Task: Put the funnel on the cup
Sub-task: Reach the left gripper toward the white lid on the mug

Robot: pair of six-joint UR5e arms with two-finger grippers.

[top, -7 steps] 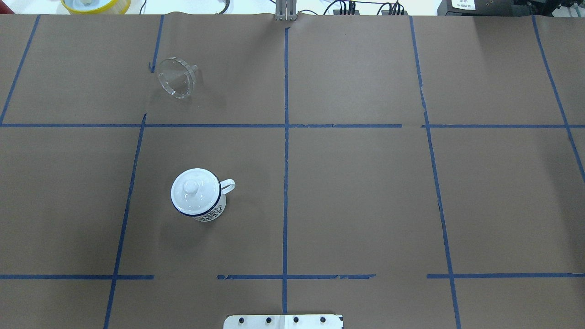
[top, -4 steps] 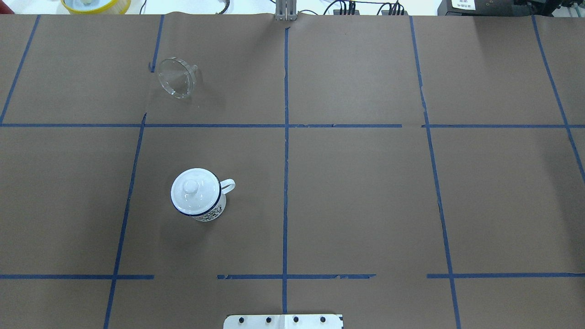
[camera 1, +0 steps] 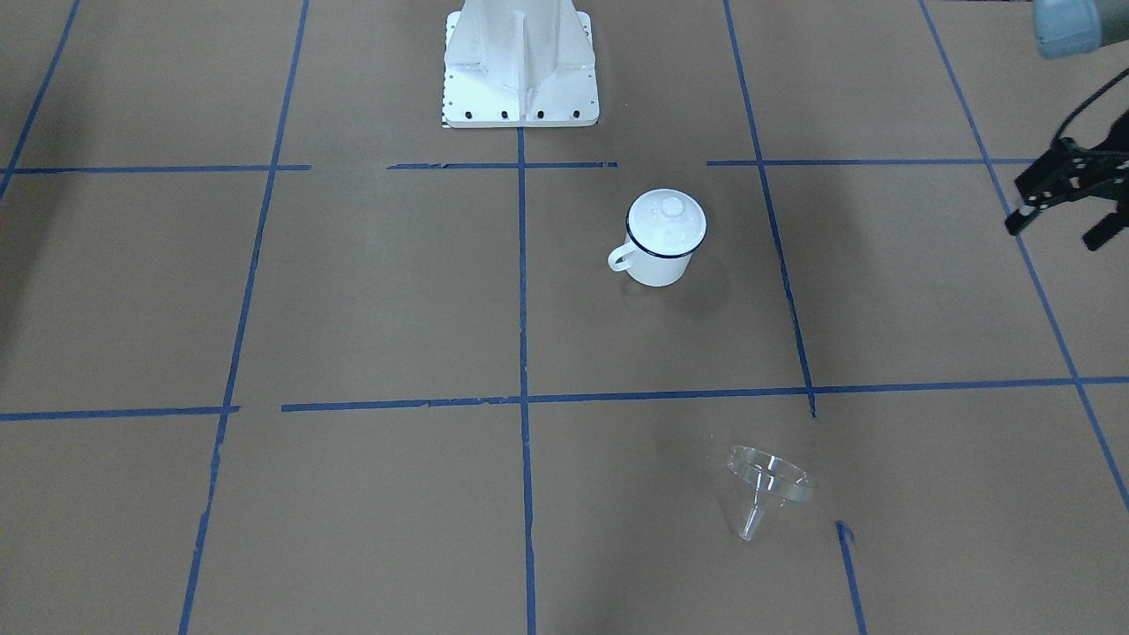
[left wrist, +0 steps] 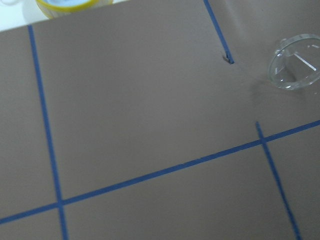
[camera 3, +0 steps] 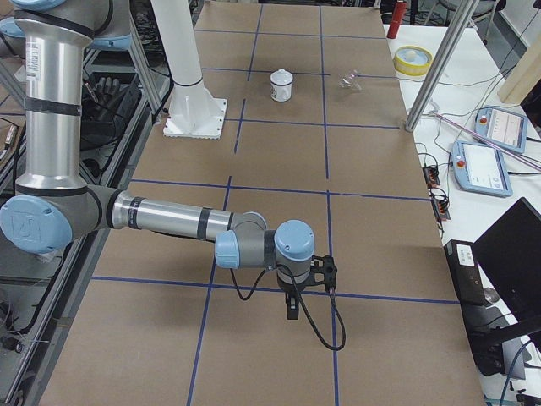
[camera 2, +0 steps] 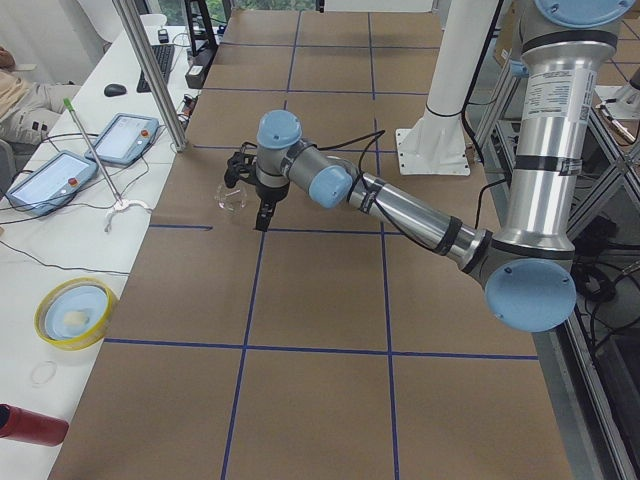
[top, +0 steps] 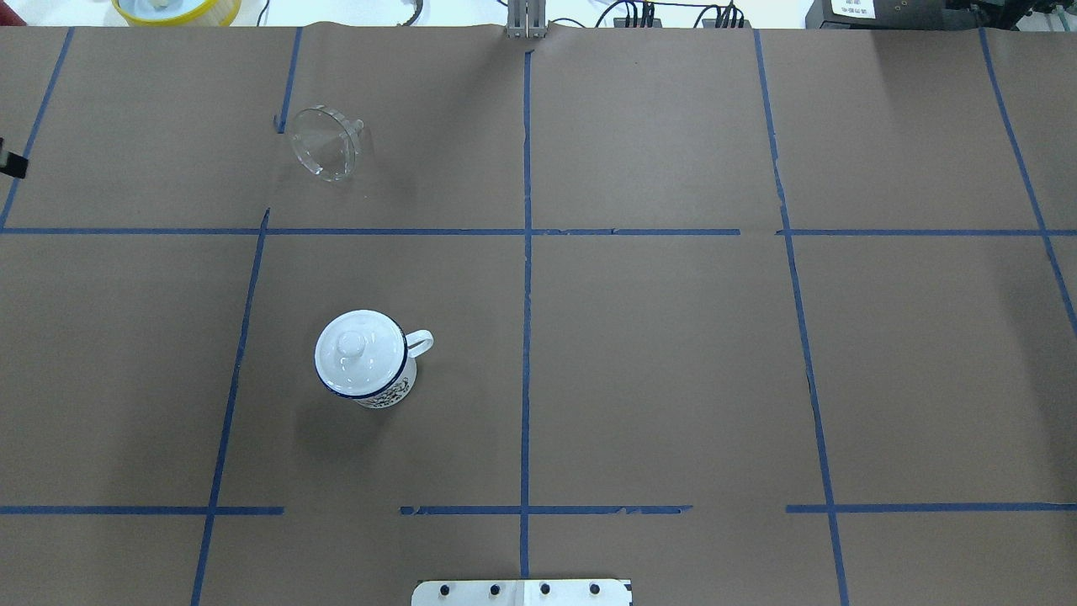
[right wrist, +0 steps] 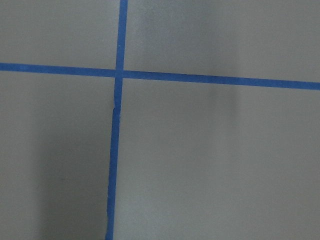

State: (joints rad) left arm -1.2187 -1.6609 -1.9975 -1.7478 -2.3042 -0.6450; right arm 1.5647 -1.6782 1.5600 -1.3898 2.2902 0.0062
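Observation:
The clear funnel (top: pixel 324 143) lies on its side on the brown paper at the far left; it also shows in the front view (camera 1: pixel 766 483) and at the right edge of the left wrist view (left wrist: pixel 295 67). The white cup (top: pixel 363 358) with a dark blue rim stands upright nearer the robot, its handle to the right, with a round knobbed lid (top: pixel 352 342) resting on it. My left gripper (camera 1: pixel 1056 231) hovers open and empty far off to the left of both; only a fingertip (top: pixel 10 162) shows overhead. My right gripper (camera 3: pixel 308 283) is far away on the right side; it is open and empty.
A yellow-rimmed bowl (top: pixel 175 8) sits beyond the table's far edge. The robot's white base plate (camera 1: pixel 520 62) is at the near middle. Blue tape lines cross the paper. A metal post (camera 2: pixel 150 75) and tablets (camera 2: pixel 128 138) stand on the operators' side.
A tip of my left gripper has come into the overhead view at the left edge. The funnel and the cup have not moved.

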